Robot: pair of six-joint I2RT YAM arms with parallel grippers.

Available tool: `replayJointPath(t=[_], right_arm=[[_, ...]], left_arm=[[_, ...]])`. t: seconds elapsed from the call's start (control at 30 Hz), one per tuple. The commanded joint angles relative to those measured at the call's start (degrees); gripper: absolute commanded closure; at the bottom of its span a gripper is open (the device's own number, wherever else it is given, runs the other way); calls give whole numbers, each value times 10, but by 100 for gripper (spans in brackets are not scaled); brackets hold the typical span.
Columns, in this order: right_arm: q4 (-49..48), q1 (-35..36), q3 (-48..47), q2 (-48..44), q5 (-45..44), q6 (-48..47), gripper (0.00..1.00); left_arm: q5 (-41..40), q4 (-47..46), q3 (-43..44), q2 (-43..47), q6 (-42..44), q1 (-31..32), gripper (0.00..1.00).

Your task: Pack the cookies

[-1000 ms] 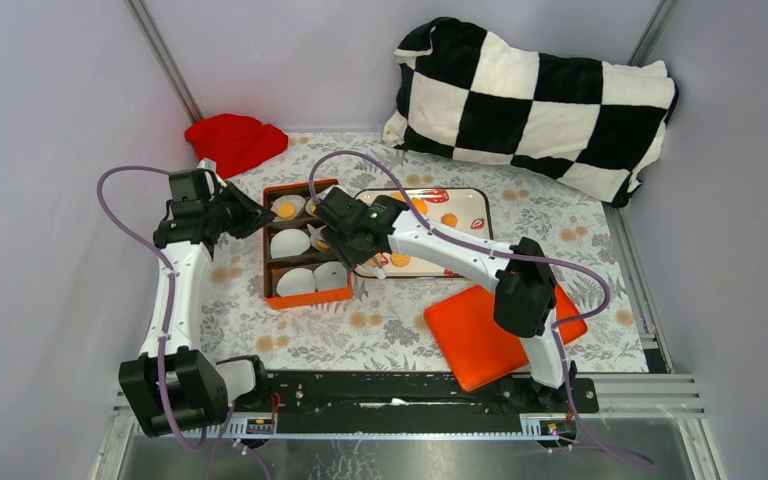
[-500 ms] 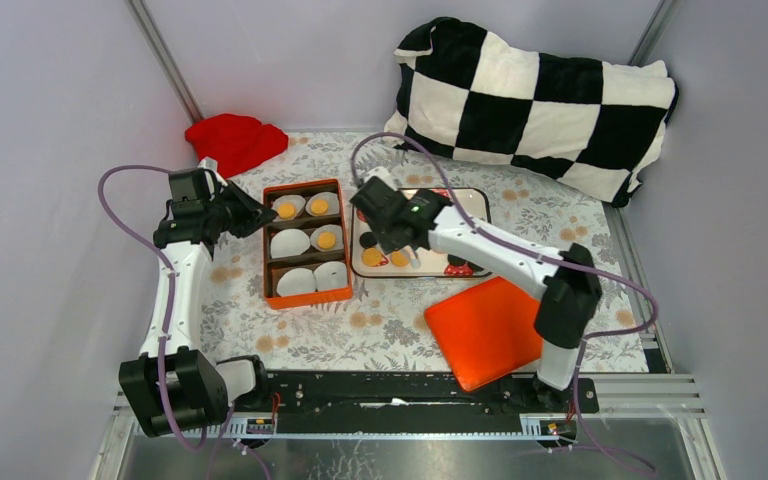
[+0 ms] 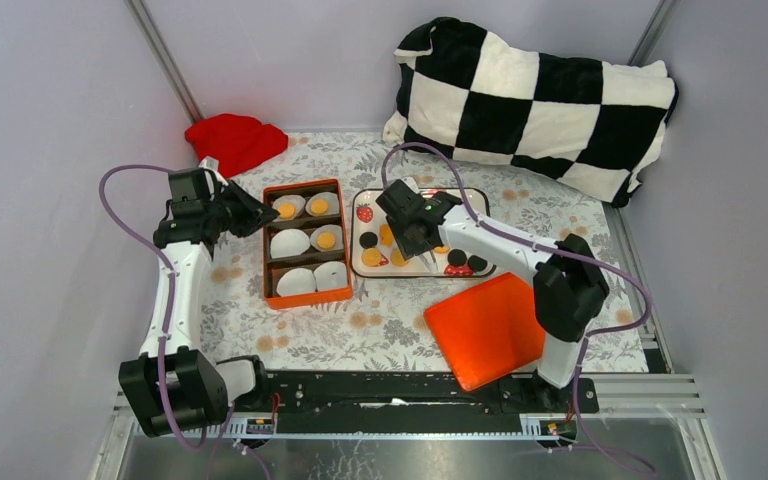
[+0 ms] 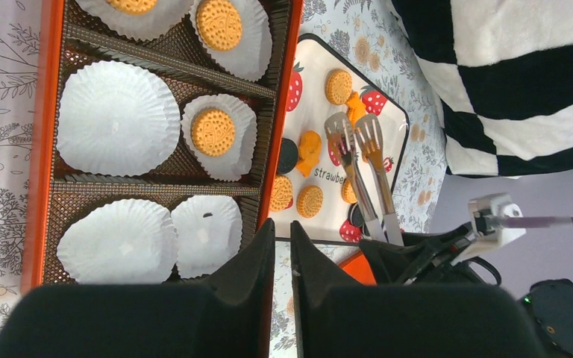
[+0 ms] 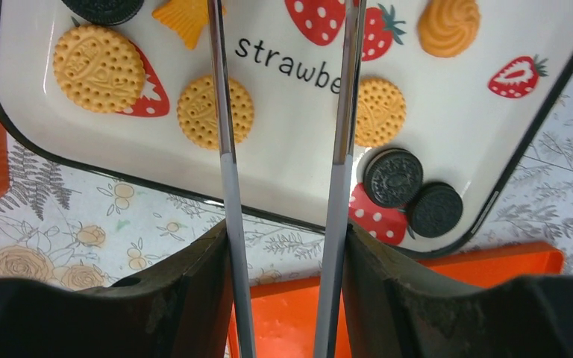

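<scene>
An orange box (image 3: pixel 307 296) holds white liners. Three liners each carry an orange-yellow cookie (image 3: pixel 326 240), as the left wrist view shows with a cookie (image 4: pixel 213 131) in the middle row. More cookies lie on the strawberry tray (image 3: pixel 465 205): yellow ones (image 5: pixel 215 112) and black ones (image 5: pixel 393 177). My right gripper (image 3: pixel 412 232) hovers over the tray, part open, holding metal tongs (image 5: pixel 221 112). The tong arms are spread with nothing between them. My left gripper (image 4: pixel 281 224) is shut and empty, just left of the box.
An orange lid (image 3: pixel 485 330) lies in front of the tray, near the right arm's base. A red cloth (image 3: pixel 235 140) sits at the back left and a checkered pillow (image 3: pixel 535 105) at the back right. Three liners (image 4: pixel 118 118) in the box are empty.
The right arm swung with the tongs from above the box rightwards to above the tray. A cookie now shows in the middle-right liner. The left arm has not moved.
</scene>
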State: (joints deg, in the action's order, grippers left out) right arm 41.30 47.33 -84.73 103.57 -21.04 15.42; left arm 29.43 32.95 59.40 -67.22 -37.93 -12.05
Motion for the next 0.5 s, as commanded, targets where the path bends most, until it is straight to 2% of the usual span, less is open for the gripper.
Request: replayJointPath(t=[0.0,0.23,0.47], right_arm=[[-40,-13,-5,21,24,12,45],[-44,-43,-22,55,28,28,45],[-32,-51,-89,114,45,9,46]], left_arm=[[6,-25,-6,-2,0,-4,84],[11,-32,-9,-11,-1,-4,84],[10,-34,-11,-15,0,-3,84]])
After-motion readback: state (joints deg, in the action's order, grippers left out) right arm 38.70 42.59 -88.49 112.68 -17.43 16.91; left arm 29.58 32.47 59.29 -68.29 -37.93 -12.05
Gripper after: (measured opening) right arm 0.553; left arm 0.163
